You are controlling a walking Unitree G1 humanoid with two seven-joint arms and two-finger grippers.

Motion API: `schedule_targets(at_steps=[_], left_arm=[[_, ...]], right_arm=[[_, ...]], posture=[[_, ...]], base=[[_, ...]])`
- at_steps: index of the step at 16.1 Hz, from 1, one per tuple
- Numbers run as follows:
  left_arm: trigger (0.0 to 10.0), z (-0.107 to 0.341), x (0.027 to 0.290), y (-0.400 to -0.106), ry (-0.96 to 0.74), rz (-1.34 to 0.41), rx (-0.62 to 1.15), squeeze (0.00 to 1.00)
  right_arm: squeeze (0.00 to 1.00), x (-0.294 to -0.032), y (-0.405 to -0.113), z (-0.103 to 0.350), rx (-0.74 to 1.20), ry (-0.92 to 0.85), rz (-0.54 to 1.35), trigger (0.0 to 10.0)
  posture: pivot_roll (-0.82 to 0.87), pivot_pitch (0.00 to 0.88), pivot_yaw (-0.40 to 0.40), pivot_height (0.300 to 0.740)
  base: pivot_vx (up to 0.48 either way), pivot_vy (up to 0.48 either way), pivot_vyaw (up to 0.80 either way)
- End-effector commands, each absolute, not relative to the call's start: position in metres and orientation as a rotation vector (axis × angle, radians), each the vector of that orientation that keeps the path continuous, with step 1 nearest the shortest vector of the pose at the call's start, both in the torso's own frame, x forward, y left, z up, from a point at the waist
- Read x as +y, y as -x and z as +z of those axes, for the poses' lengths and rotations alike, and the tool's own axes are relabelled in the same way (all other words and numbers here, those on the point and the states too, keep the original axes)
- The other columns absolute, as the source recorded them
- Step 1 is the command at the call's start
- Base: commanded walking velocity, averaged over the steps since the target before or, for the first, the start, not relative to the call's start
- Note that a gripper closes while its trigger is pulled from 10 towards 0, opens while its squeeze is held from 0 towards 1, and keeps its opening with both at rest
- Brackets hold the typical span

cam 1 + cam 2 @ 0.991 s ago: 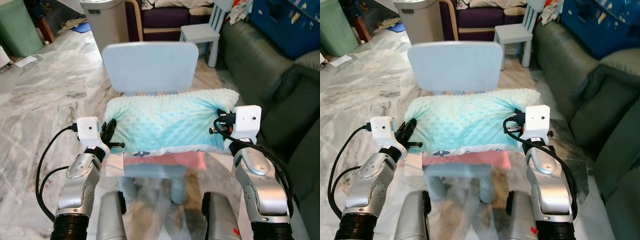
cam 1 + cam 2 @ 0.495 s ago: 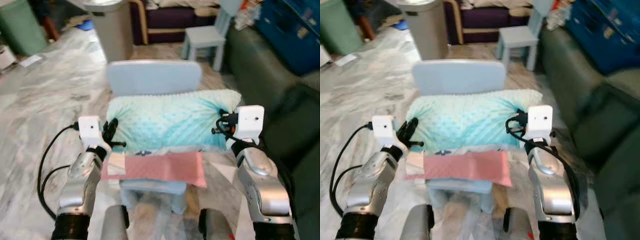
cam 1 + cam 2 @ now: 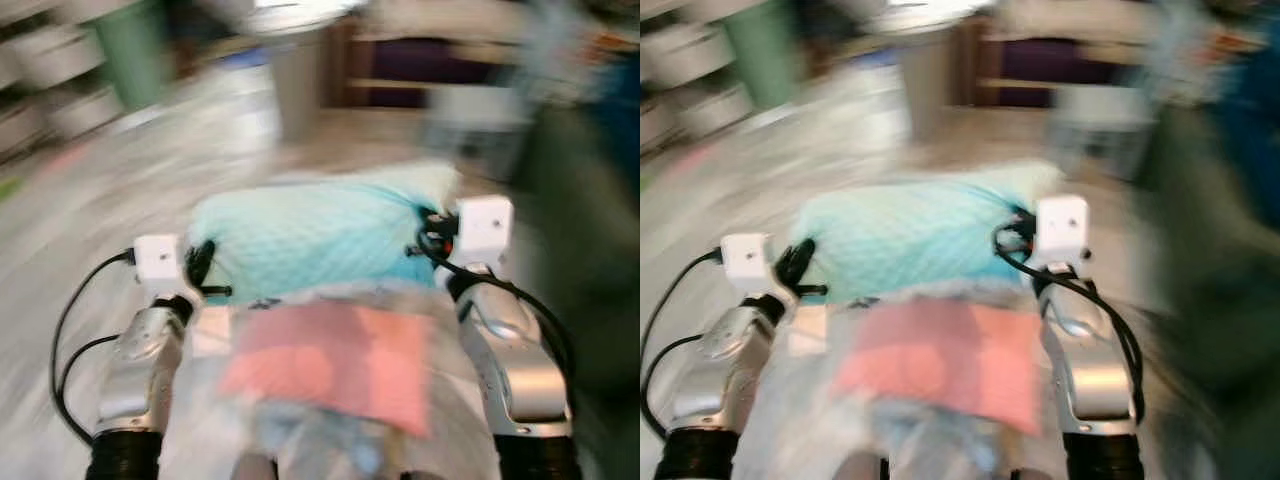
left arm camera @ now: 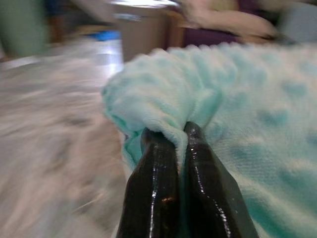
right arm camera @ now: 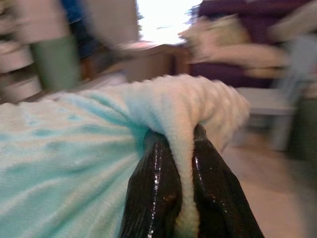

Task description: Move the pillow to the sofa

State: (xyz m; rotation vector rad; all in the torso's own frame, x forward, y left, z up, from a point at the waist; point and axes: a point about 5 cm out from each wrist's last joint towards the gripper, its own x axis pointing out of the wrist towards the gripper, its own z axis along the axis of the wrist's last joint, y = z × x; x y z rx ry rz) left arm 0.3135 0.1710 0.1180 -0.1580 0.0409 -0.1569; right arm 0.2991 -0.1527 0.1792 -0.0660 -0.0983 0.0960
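A pale mint, bumpy pillow (image 3: 315, 235) hangs in the air in front of me, held by both ends. My left gripper (image 3: 203, 265) is shut on its left edge; in the left wrist view the black fingers (image 4: 161, 168) pinch a fold of the fabric (image 4: 233, 119). My right gripper (image 3: 428, 235) is shut on the right end, and the right wrist view has its fingers (image 5: 158, 178) squeezing the plush corner (image 5: 183, 114). A dark green sofa (image 3: 575, 200) is a blur at the right.
Both eye views are heavily blurred. A pink cloth (image 3: 335, 360) on the small blue chair shows below the pillow. A grey bin (image 3: 300, 85) and a purple couch (image 3: 430, 70) stand far off on the marble floor (image 3: 90, 200). A green basket (image 3: 135, 65) is at the far left.
The pillow has come up off the small blue chair, still held at both ends. The whole view has swung and blurred, so the camera is moving; the chair is still partly in sight below the pillow.
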Motion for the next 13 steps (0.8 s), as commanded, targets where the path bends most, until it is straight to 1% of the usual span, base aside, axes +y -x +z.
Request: schedule_targets(at_steps=[1, 4, 11, 13], left_arm=[[10.0, 0.113, 0.161, -0.311, 0.140, -0.207, 0.067, 0.00], [10.0, 0.112, 0.158, -0.310, 0.133, -0.233, 0.077, 0.00], [10.0, 0.107, 0.158, -0.308, 0.093, -0.230, 0.102, 0.00], [10.0, 0.102, 0.155, -0.310, 0.060, -0.173, 0.154, 0.00]], right_arm=[[0.00, -0.157, -0.299, 0.184, -0.110, 0.054, 0.064, 10.0], [0.00, -0.155, -0.299, 0.190, -0.125, 0.047, 0.068, 10.0], [0.00, -0.154, -0.299, 0.193, -0.126, 0.046, 0.067, 10.0], [0.00, -0.154, -0.299, 0.192, -0.122, 0.047, 0.069, 10.0]], posture=[[-0.08, 0.000, 0.062, 0.740], [-0.08, 0.000, 0.064, 0.740], [-0.08, 0.000, 0.060, 0.740], [-0.08, 0.000, 0.055, 0.740]], base=[[0.000, 0.000, 0.00], [0.000, 0.000, 0.00], [0.000, 0.000, 0.00], [0.000, 0.000, 0.00]])
